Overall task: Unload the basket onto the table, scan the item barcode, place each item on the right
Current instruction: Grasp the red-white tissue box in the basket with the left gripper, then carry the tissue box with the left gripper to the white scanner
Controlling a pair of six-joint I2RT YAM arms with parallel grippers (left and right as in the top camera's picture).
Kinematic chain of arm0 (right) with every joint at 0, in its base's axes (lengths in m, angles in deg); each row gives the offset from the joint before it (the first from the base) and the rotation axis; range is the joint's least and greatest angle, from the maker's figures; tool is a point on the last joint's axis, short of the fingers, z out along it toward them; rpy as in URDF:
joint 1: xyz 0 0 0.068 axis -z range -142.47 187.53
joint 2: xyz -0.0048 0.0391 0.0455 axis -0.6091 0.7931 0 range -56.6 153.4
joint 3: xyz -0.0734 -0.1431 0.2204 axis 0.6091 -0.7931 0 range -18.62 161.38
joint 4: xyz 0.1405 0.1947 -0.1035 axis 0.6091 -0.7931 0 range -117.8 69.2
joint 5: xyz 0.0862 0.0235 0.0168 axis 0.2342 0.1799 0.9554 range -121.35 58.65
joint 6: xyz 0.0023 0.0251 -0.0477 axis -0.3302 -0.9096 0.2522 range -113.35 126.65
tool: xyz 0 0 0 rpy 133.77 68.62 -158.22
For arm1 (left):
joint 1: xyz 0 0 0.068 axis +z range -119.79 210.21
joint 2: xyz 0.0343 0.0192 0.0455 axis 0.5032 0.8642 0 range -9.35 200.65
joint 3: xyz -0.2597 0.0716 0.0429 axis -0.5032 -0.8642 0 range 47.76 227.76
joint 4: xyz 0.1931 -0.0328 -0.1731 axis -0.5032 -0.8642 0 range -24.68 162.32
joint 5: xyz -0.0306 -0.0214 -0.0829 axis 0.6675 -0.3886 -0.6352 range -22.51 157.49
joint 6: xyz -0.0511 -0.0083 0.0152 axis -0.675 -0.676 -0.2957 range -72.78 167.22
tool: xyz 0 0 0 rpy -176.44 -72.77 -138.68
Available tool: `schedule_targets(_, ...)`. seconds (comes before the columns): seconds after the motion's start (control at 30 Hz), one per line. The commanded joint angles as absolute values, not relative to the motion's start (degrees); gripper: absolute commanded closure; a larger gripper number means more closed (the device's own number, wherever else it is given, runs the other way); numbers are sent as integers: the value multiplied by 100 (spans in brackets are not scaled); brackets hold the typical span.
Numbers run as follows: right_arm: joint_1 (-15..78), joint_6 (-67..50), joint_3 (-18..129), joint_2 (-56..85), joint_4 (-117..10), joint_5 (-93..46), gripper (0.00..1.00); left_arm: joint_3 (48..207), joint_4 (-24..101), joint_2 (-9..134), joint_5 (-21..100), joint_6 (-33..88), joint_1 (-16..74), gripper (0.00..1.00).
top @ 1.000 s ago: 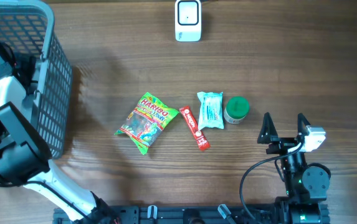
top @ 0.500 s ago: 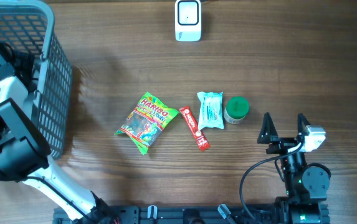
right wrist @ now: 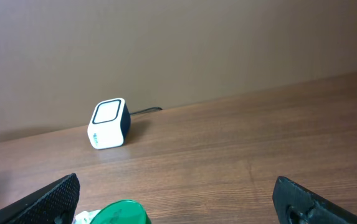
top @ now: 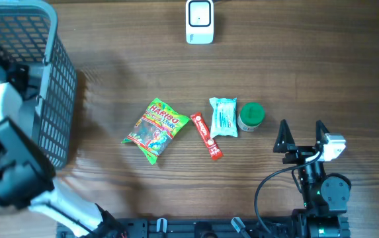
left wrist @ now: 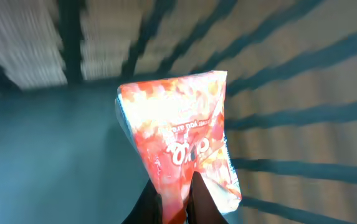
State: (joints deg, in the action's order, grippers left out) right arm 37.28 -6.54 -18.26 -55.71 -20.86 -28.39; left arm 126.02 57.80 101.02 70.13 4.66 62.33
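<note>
Wooden table [top: 308, 59] is carrying a grey wire basket [top: 50, 79] at its far left, with the left arm [top: 7, 165] reaching down into it. Inside the basket, the left gripper [left wrist: 179, 186] is clenching the near edge of a red-orange snack packet [left wrist: 178, 124], blurred against the mesh. At near right, the right gripper [top: 301, 125] is sitting with jaws spread wide, holding nothing, well apart from the white scanner [top: 200, 21] at far centre.

Place: mock shop checkout set up on a wooden tabletop [top: 321, 59]
Signs: barcode scanner [top: 200, 21], mesh shopping basket [top: 57, 106], Haribo bag [top: 155, 129] among other packaged snacks
</note>
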Motion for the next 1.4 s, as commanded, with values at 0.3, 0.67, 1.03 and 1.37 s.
schedule_targets(0.3, 3706, -700, -1832, -5602, -2073, -2874, 0, 12648, 2871, 5995, 4976, 514, 5024, 96)
schedule_targets(0.67, 3706, -702, -1832, -5602, -2073, -2874, 0, 12265, 2357, 7809, 3266, 3043, 690, 96)
schedule_targets(1.03, 3706, -704, -1832, -5602, -2073, -2874, 0, 12265, 2340, 9418, 314, 5010, 380, 96)
schedule_targets(1.37, 3706, -702, -1832, -5602, -2073, -2874, 0, 12267, 2779, 9413, -386, 7145, 402, 96)
